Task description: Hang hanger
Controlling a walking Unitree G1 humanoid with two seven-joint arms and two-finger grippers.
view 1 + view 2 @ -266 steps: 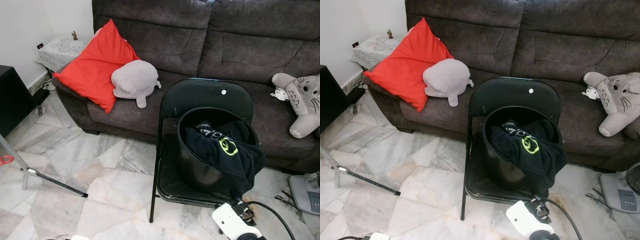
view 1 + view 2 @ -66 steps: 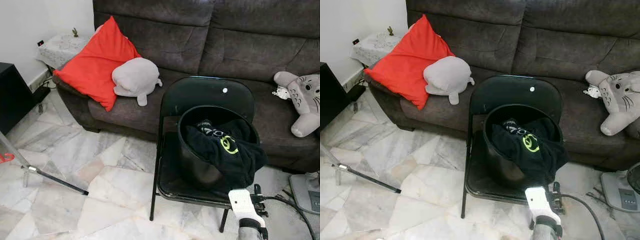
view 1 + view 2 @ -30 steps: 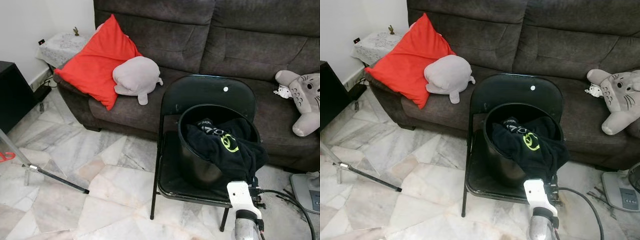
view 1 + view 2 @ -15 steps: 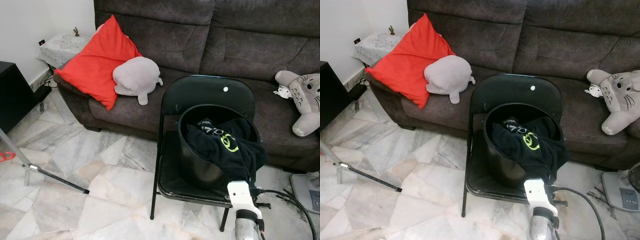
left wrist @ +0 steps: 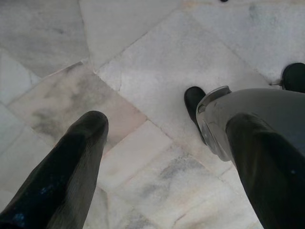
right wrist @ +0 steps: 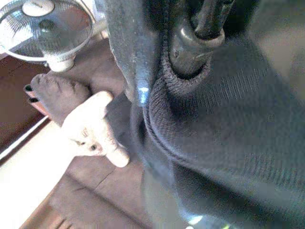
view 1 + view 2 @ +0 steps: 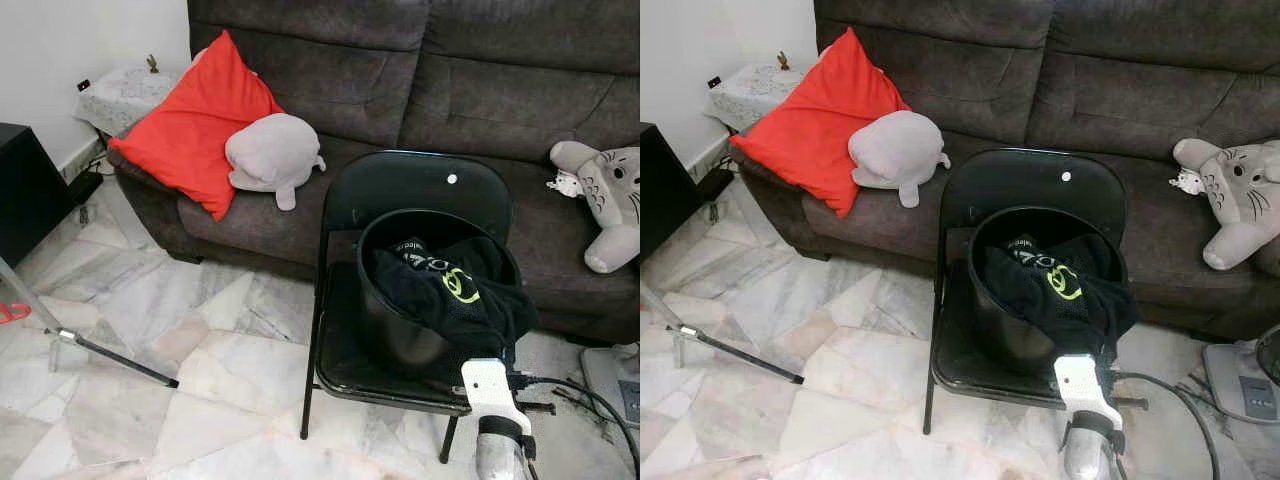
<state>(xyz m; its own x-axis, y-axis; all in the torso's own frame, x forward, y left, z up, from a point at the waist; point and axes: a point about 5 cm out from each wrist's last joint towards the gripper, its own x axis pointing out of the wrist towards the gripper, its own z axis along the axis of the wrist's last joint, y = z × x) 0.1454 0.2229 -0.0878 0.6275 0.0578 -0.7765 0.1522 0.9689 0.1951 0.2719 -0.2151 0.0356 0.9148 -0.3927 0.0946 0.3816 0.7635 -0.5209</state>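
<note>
Head view, looking down. Sofa (image 7: 450, 90) ran across 12 o'clock, red cushion (image 7: 195, 125) at 10 with a grey plush (image 7: 270, 155) against it, a second plush toy (image 7: 605, 195) at 3. Folding chair (image 7: 400, 190) stood just right of centre, a black bucket (image 7: 385, 330) on its seat. A black garment (image 7: 455, 295) with a green logo filled the bucket and spilled over its rim toward 5 o'clock.

Right gripper (image 7: 500, 362) came up from 5 o'clock, its tip against the hanging edge of the garment; wrist camera showed ribbed hem pressed close. Whether it was closed on the cloth could not be told.

Left gripper (image 5: 164, 124) hung idle over the marble floor (image 5: 157, 57), fingers (image 5: 71, 167) spread wide, nothing between them.

Hanger: place could not be told. If it was in the bucket, the garment covered it.

Judged step: early, reaching into the laundry before anything was lifted. Next move would call for a firm hold on the hem, a clean lift clear of the rim, and finding the hanger.
</note>
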